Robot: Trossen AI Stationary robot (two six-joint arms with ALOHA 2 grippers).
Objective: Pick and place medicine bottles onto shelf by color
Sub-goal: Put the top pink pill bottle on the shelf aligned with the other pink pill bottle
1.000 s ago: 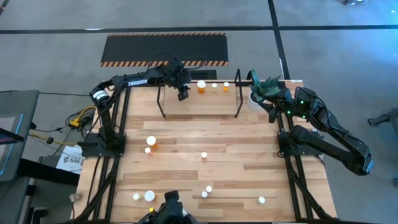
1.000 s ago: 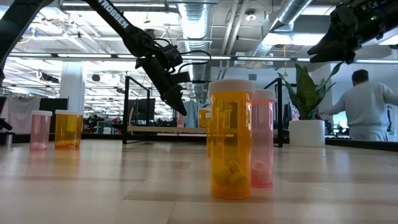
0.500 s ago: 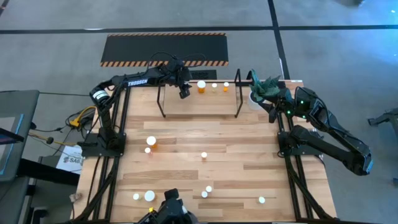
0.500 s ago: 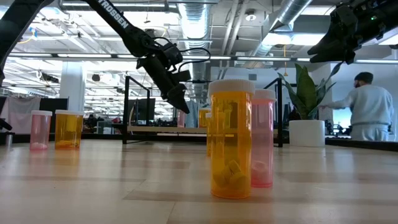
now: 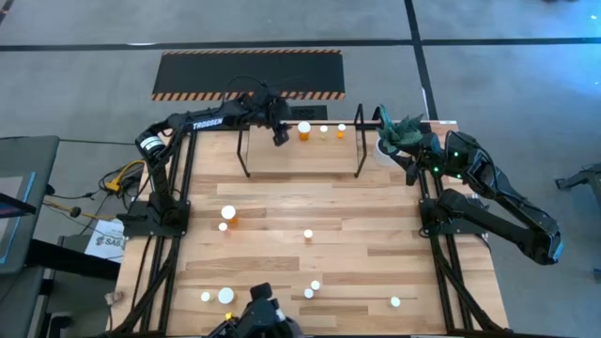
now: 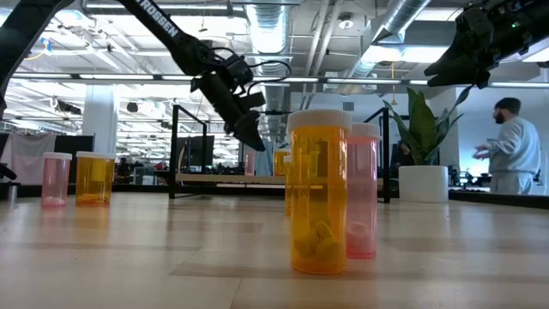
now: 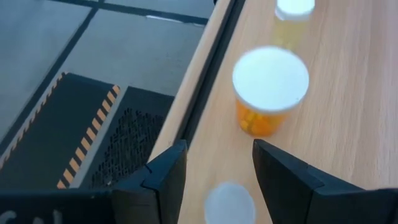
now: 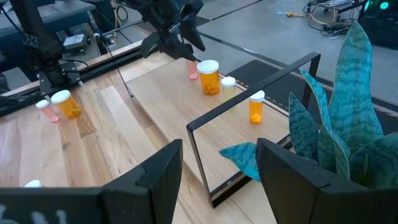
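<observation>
The shelf [image 5: 300, 155], a light board in a black rod frame, stands at the table's far edge. On it stand an orange bottle [image 5: 304, 130], a pale bottle [image 5: 324, 130] and a small orange bottle [image 5: 341, 130]. My left gripper [image 5: 280, 134] is open above the shelf's left part, over a small pinkish bottle [image 8: 191, 70] that stands on the board. That bottle's white cap [image 7: 229, 202] shows between and below the fingers, apart from them. My right gripper [image 5: 410, 161] is open and empty at the far right, beside the plant.
Several loose bottles stand on the table's near half, among them an orange one [image 6: 319, 193] and a pink one [image 6: 362, 193]. A white pot with a green plant [image 5: 399, 134] stands at the shelf's right end. A hazard-striped black mat [image 5: 249, 73] lies beyond the table. A person [image 6: 513, 154] stands in the room.
My left gripper has gone a little toward the table's far edge above the shelf, staying open. The person in the background has moved.
</observation>
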